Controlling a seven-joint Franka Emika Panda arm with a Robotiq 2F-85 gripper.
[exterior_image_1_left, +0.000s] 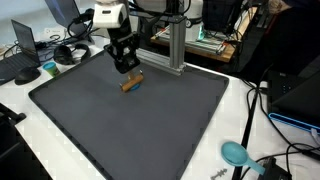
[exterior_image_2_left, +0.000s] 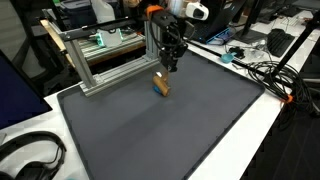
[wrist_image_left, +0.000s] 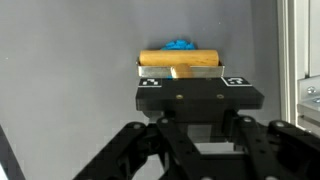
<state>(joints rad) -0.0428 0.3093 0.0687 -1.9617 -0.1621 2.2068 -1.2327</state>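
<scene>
— How does the gripper stand?

— About half open, closed on a thing. In the wrist view its fingers hold a stem that runs into a wooden roller, a short light-brown cylinder lying crosswise just past the fingertips. So it is grasping the wooden piece by that stem.

— Anything else on that piece?

— A bit of blue shows behind the roller; what it is I cannot tell.

— And where is the wooden thing in the wider scene?

— In both exterior views it sits right under the gripper, the wooden roller low over the dark grey mat, toward the mat's far part. Whether it touches the mat or hangs just above it, I cannot tell.

— What lies around?

— Behind the arm, at the mat's edge, stands an aluminium frame. Off the mat, on the white table, a teal round object lies near a corner, black headphones rest by another, and cables trail along the side.
</scene>
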